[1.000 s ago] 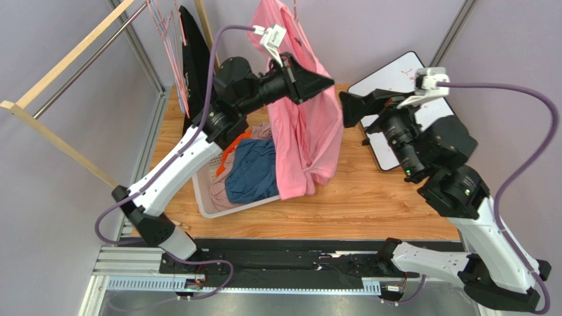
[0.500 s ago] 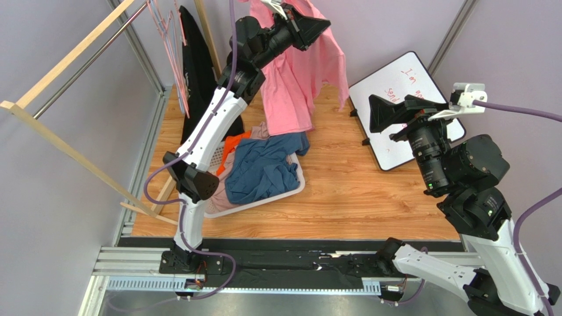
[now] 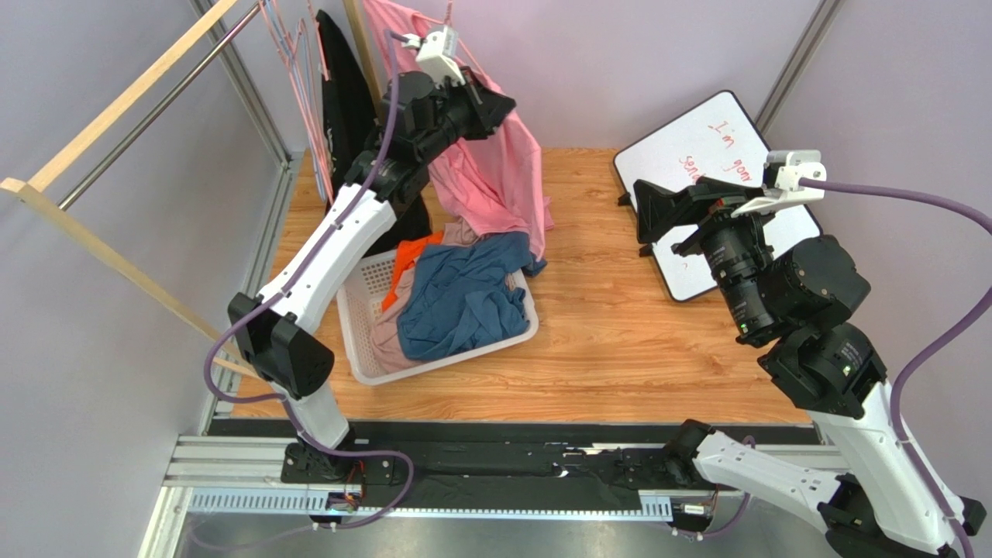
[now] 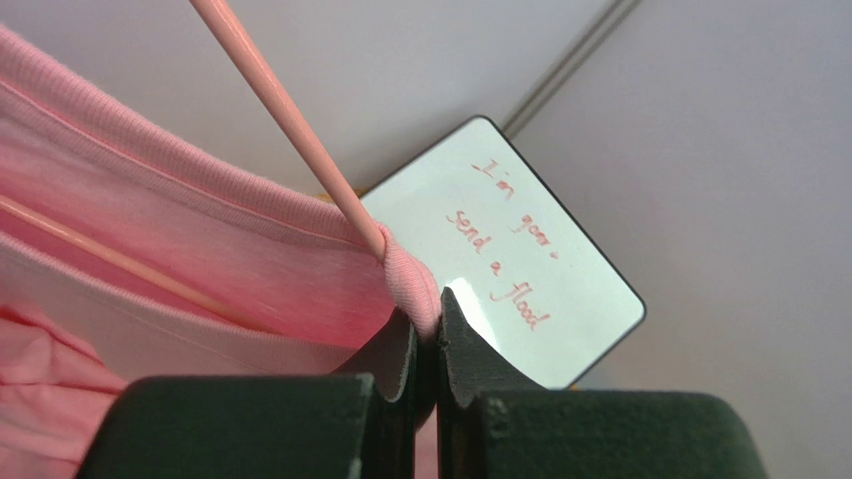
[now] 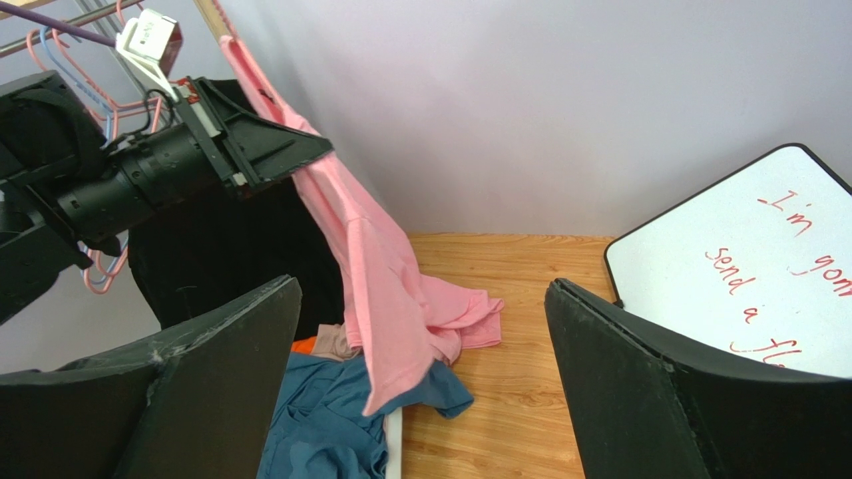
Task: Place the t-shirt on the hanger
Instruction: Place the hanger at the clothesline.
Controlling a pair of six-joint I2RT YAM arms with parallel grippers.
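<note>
My left jaws pinch shut on the ribbed edge of the t-shirt point(image 4: 200, 269), just below the thin hanger point(image 4: 290, 120) rod; soft, light and limp, it drapes beneath them, best held by that seam, while my right jaws gape empty.

Walls point(image 3: 652, 58) pale lilac-grey, plain, no window in view. Light even and soft; one small glare patch on whiteboard point(image 3: 687, 151). Table point(image 3: 652, 337) of warm wood planking, grain running left-right. Whiteboard at far right of table, black-edged, red handwriting on it. Metal posts point(image 3: 242, 84) rise at the back corners. Wooden rail point(image 3: 140, 93) slants across the left side, thin hangers point(image 3: 305, 81) bunched at its far end. Black strip point(image 3: 524, 448) and aluminium track point(image 3: 221, 465) along near edge.
</note>
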